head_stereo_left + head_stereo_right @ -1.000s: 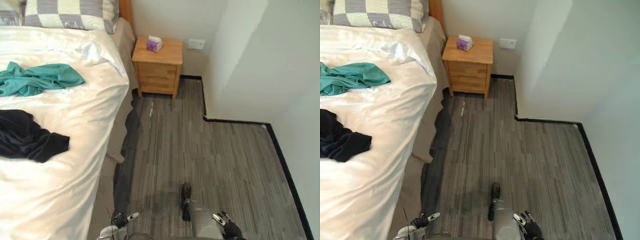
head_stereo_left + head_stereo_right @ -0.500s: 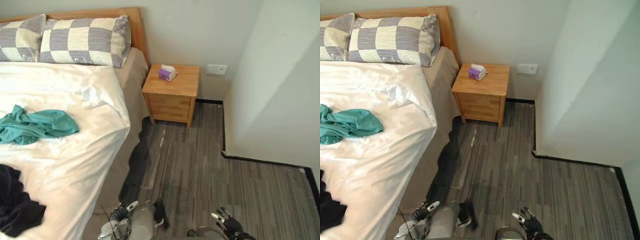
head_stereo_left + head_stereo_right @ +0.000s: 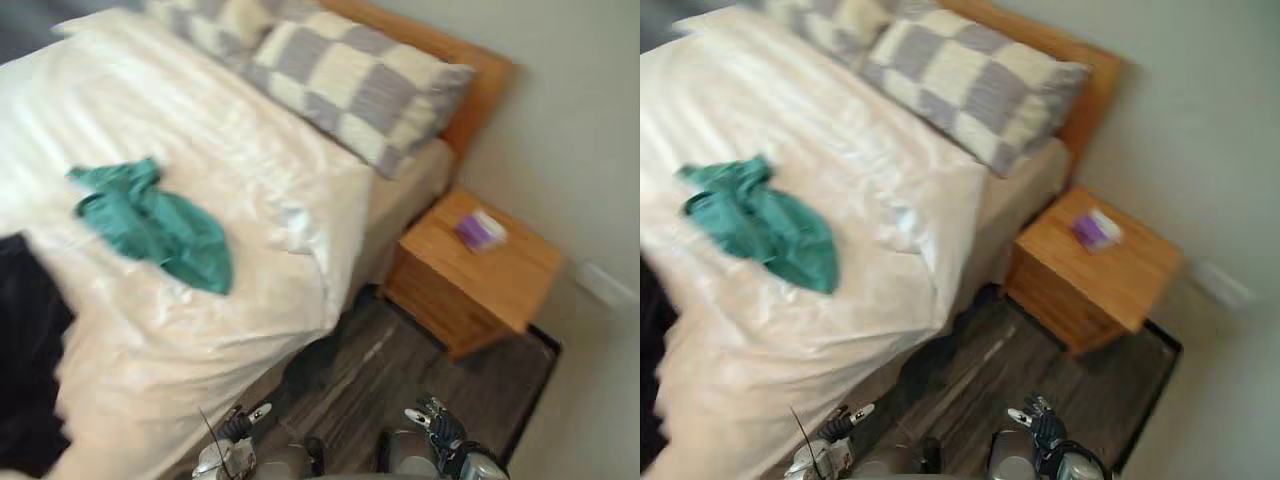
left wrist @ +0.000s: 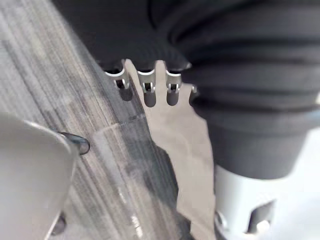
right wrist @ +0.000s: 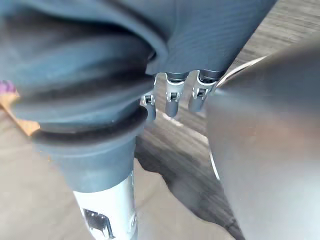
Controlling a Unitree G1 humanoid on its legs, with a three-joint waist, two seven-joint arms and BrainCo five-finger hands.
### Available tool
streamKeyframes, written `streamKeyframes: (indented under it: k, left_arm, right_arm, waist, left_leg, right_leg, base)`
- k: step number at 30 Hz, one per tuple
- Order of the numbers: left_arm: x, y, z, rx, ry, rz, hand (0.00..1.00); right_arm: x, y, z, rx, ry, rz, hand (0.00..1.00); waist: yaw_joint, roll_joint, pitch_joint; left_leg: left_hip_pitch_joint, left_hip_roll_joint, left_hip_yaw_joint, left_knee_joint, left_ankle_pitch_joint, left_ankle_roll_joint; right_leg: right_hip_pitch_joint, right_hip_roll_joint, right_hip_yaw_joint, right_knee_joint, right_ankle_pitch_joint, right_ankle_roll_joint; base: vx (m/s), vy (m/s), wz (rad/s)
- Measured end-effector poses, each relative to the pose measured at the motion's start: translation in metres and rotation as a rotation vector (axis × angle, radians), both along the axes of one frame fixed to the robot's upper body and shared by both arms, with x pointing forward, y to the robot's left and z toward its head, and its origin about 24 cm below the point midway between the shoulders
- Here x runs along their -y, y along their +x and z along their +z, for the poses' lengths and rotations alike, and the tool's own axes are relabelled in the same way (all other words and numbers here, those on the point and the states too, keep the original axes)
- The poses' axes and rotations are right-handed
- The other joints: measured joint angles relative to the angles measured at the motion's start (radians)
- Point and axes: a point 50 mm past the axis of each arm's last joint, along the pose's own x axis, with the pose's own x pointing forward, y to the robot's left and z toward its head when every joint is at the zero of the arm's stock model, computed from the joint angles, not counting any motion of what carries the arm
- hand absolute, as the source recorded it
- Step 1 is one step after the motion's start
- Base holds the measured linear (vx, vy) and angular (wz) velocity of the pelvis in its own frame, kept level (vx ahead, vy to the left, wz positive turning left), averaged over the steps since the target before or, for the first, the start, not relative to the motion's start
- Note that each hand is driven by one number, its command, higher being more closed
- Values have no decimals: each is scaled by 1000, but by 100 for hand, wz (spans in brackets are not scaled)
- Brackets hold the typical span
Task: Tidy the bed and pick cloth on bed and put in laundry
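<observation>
fingers point(image 3: 258, 410) of left hand point(image 3: 238, 430) and right hand point(image 3: 441, 433) loose, empty, beside bed point(image 3: 200, 115) with teal cloth point(image 3: 160, 225)

The bed cover point(image 3: 210, 105) is white cloth with a soft satin sheen, creased all over. On it the teal cloth point(image 3: 155, 222) is matt and crumpled, and the black cloth point(image 3: 25, 335) is matt too. The checked pillows point(image 3: 360, 90) look woven and dull. The headboard point(image 3: 472, 78) and nightstand point(image 3: 495, 285) are smooth, warm wood. The floor point(image 3: 365, 372) shows grey, streaked wood-grain planks.
</observation>
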Motion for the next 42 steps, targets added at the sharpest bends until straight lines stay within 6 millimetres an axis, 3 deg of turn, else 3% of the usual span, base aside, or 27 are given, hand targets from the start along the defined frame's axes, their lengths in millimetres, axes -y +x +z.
streamKeyframes:
  k: [1, 2, 3, 4, 5, 6, 8, 9, 10, 11, 13, 14, 16, 19, 22, 24, 25, 27, 31, 32, 33, 36, 41, 42]
  left_arm:
    - [0, 0, 0, 3, -2, 6, 0]
    - [-2, -4, 0, 8, -11, 22, 0]
    - [-8, -12, -1, 10, -7, 57, 0]
    - [-11, -16, -1, 9, -5, 72, 0]
    - [-21, -30, 0, 4, 12, 103, 0]
    - [-26, -45, -2, -19, 16, 151, 0]
    - [-15, -59, -8, -59, -24, 197, 0]
    - [-1, -62, -11, -73, -71, 215, 0]
    - [0, -65, -12, -78, -84, 209, 0]
    - [1, -65, -12, -75, -87, 179, 0]
    - [3, -60, -12, -61, -82, 110, 0]
    - [-1, -57, -10, -48, -69, 63, 0]
    - [-3, -63, -12, -74, -62, 49, 0]
    - [-8, -65, -12, -91, -46, 33, 0]
    - [-14, -67, -11, -112, -7, -15, 0]
    - [-20, -66, -10, -117, 15, -29, 0]
    - [-22, -66, -10, -118, 20, -32, 0]
    - [-29, -65, -8, -134, 55, -95, 0]
    - [-33, -65, -8, -161, 73, -161, 0]
    - [-34, -65, -7, -163, 75, -175, 0]
    - [-35, -65, -7, -169, 79, -206, 0]
    - [-35, -66, -7, -181, 93, -249, 0]
    - [-39, -72, -7, -213, 119, -307, 0]
    - [-38, -72, -7, -211, 118, -313, 0]
  right_arm:
    - [0, 0, 1, 7, 1, -7, 0]
    - [1, 1, 2, 19, 2, -26, 0]
    - [-2, 0, 2, 23, 19, -35, 0]
    - [-3, 0, 2, 24, 25, -39, 0]
    - [-12, -3, 0, 19, 58, -51, 0]
    - [-15, -1, 0, 23, 74, -54, 0]
    - [-9, 2, 2, 34, 65, -67, 0]
    - [-4, 1, 3, 33, 64, -95, 0]
    - [2, 0, 3, 31, 62, -144, 0]
    - [5, -2, 3, 24, 64, -199, 0]
    - [13, -13, 0, -5, 56, -340, 0]
    - [17, -22, -2, -35, 43, -442, 0]
    - [21, -34, -4, -71, 2, -560, 0]
    - [46, -53, 2, -91, -113, -762, 0]
    - [96, -56, 28, -3, -248, -998, 0]
    - [148, -52, 67, 142, -410, -1104, 0]
    - [160, -48, 79, 193, -449, -1116, 0]
    - [199, -26, 129, 380, -603, -1079, 0]
    - [220, 25, 185, 541, -804, -878, 0]
    - [218, 38, 193, 567, -833, -822, 0]
    - [210, 65, 206, 607, -884, -690, 0]
    - [187, 112, 227, 677, -956, -421, 0]
    - [155, 166, 255, 754, -1000, -124, 0]
    - [150, 176, 264, 773, -1003, -86, 0]
  waist:
    - [1, -1, -1]
    - [9, 10, 2]
    - [18, -1, -4]
    - [18, -4, -7]
    - [20, -20, -18]
    - [35, -32, -38]
    - [44, 7, -48]
    - [30, 27, -57]
    - [6, 42, -55]
    - [-5, 48, -54]
    - [-16, 50, -56]
    - [-5, 34, -53]
    - [-12, 8, -70]
    - [-21, -7, -99]
    - [-40, -31, -114]
    - [-40, -54, -134]
    - [-39, -59, -138]
    - [-46, -75, -147]
    - [-56, -83, -153]
    - [-62, -81, -153]
    - [-68, -75, -152]
    - [-63, -56, -155]
    - [-42, -50, -154]
    - [-40, -47, -143]
  left_leg:
    - [0, 3, -43, 15, -9, -12]
    - [0, 9, -119, 56, -34, -51]
    - [-1, 22, -146, 117, -72, -99]
    - [-3, 29, -140, 137, -89, -107]
    - [-14, 43, -107, 172, -142, -123]
    - [-28, 102, -70, 224, -196, -146]
    - [-68, 200, -2, 241, -199, -169]
    - [-86, 260, 92, 227, -126, -171]
    - [-96, 295, 219, 213, -73, -197]
    - [-94, 310, 295, 220, -67, -205]
    - [-49, 304, 444, 211, -75, -209]
    - [-30, 289, 477, 151, -44, -195]
    - [11, 235, 493, 18, 12, -179]
    - [51, 172, 498, -153, 98, -174]
    - [104, 140, 498, -273, 159, -174]
    - [131, 129, 497, -337, 191, -176]
    - [131, 128, 495, -337, 193, -174]
    - [127, 121, 469, -337, 196, -172]
    - [111, 120, 448, -337, 204, -172]
    - [106, 120, 440, -337, 206, -172]
    - [99, 121, 429, -337, 210, -174]
    - [88, 125, 416, -337, 215, -181]
    - [68, 145, 394, -337, 229, -187]
    - [52, 150, 379, -337, 239, -188]
  right_leg:
    - [-3, 10, 48, -19, 20, -13]
    - [1, 22, 118, -35, 59, -38]
    - [15, 20, 153, -43, 109, -39]
    - [22, 16, 153, -43, 137, -29]
    - [34, -12, 138, -40, 248, 5]
    - [65, -9, 91, -16, 104, 21]
    - [70, 18, 15, -13, 87, -8]
    - [76, 8, -56, -1, 75, -26]
    - [106, -15, -147, -7, 69, -37]
    - [122, -28, -190, -18, 68, -40]
    - [166, -51, -256, -45, 68, -40]
    - [179, -63, -266, -64, 70, -41]
    - [197, -78, -262, -127, 95, -31]
    - [211, -82, -240, -216, 145, -33]
    - [224, -85, -238, -239, 168, -38]
    - [232, -83, -245, -244, 167, -37]
    - [235, -83, -246, -247, 167, -37]
    - [244, -81, -260, -256, 166, -36]
    - [244, -78, -271, -266, 166, -38]
    - [244, -78, -276, -268, 165, -38]
    - [244, -77, -285, -269, 165, -39]
    - [245, -72, -290, -269, 163, -44]
    - [241, -53, -311, -271, 160, -56]
    - [239, -47, -324, -274, 164, -81]
  base:
    - [448, -465, 241]
    - [435, -531, 231]
    - [422, -563, 221]
    - [253, -414, 206]
    - [247, -624, 164]
    - [208, -644, 140]
    - [106, -552, 110]
    - [45, -418, 197]
    - [-6, -346, 206]
    - [-46, -293, 169]
    - [-85, -116, 112]
    - [-93, -57, 60]
    - [-98, -31, 6]
    - [-5, 54, 3]
    - [10, 46, 2]
    - [45, 37, 11]
    - [53, 20, 13]
    - [52, 7, 14]
    - [47, -2, 15]
    - [32, -10, 23]
    - [28, -12, 24]
    - [21, -14, 20]
    - [-14, -42, 16]
    - [-52, -23, 36]
